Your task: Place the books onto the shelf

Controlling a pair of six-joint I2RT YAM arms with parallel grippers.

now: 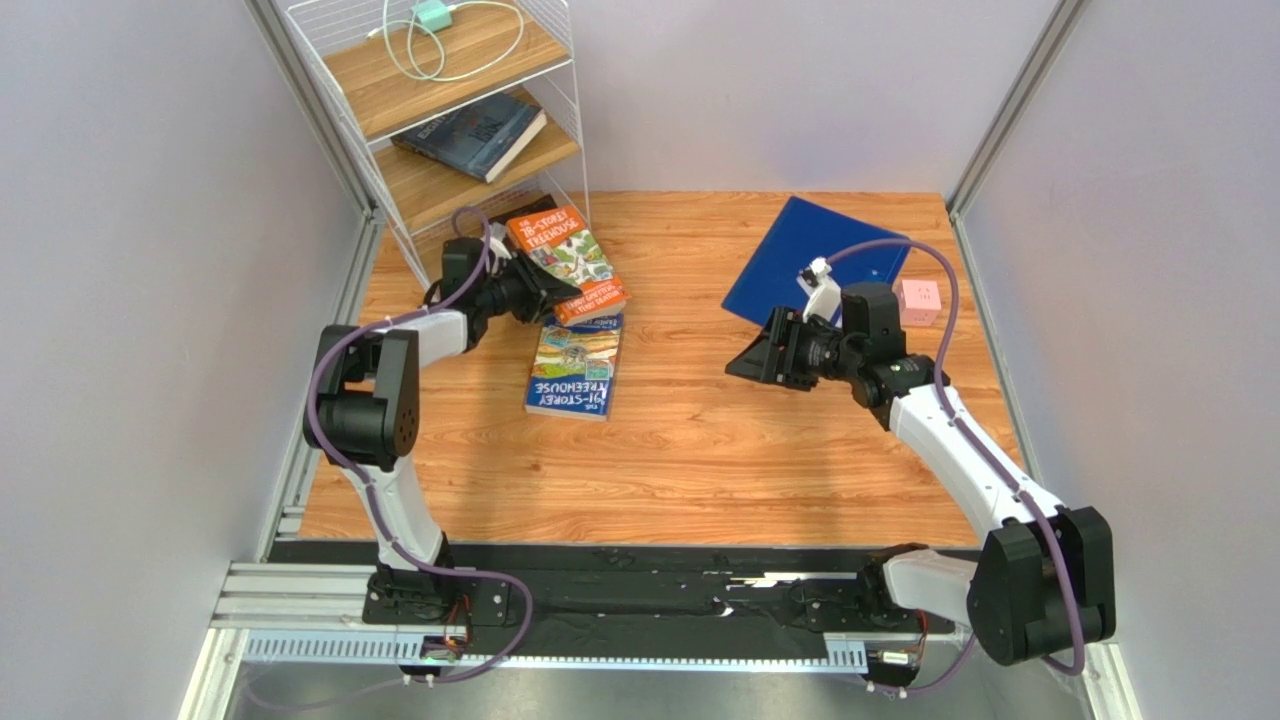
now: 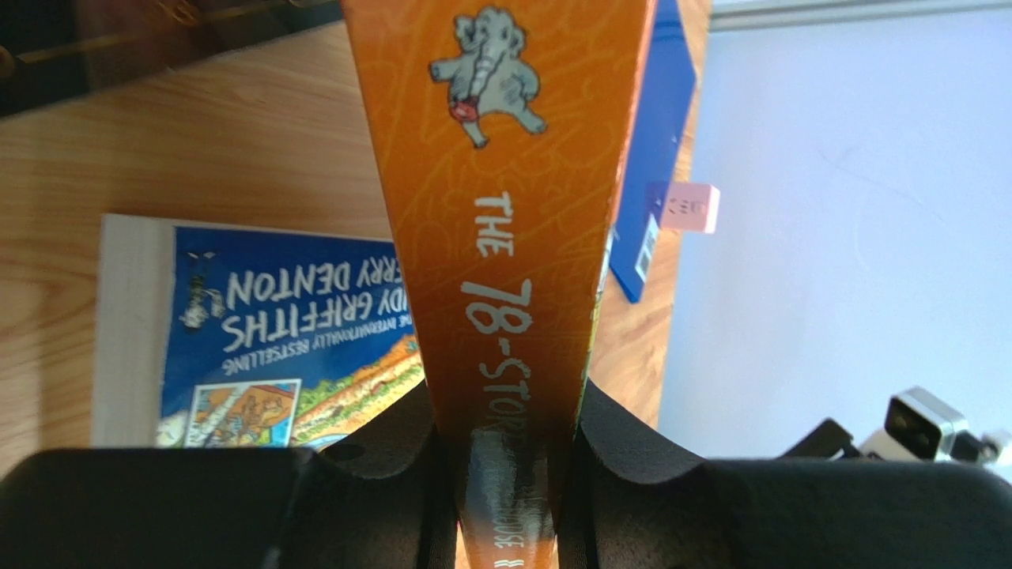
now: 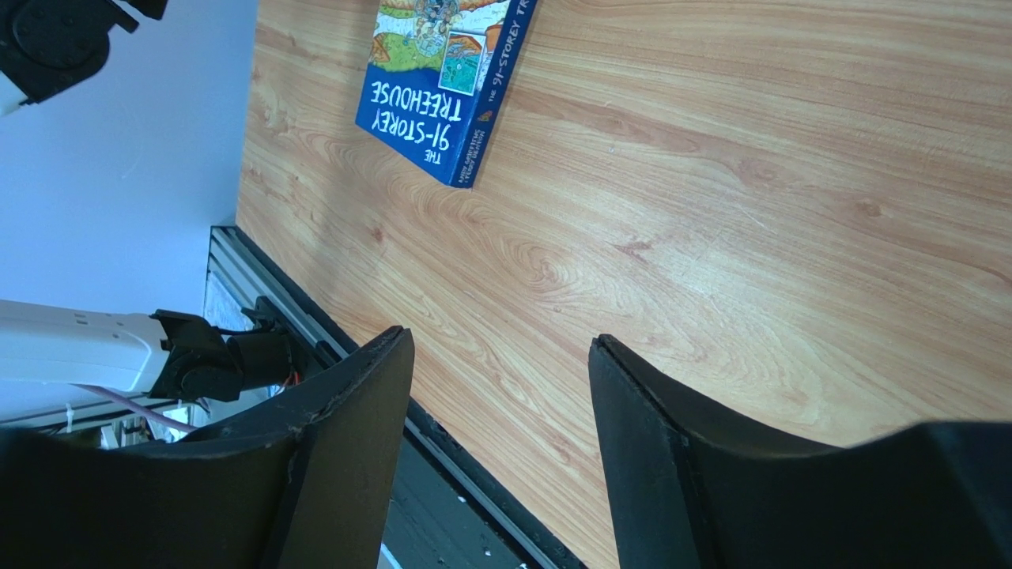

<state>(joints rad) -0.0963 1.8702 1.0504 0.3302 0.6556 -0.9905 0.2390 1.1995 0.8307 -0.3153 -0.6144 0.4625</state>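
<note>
right gripper (image 3: 499,350): jaws apart, nothing in them, hanging over the table (image 3: 772,237), free for the next pickup i guess
blue book (image 1: 574,371): flat on the table, not shelved yet
left gripper (image 2: 511,441): pinching the orange book (image 2: 523,237) by its spine, probably so it slides in edge-first
shelf (image 1: 436,188): just beyond, one dark book (image 1: 473,135) lying on the middle board

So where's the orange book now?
The orange book is left of centre in the top view, clamped in the left gripper above the blue Treehouse book, beside the shelf.
</note>
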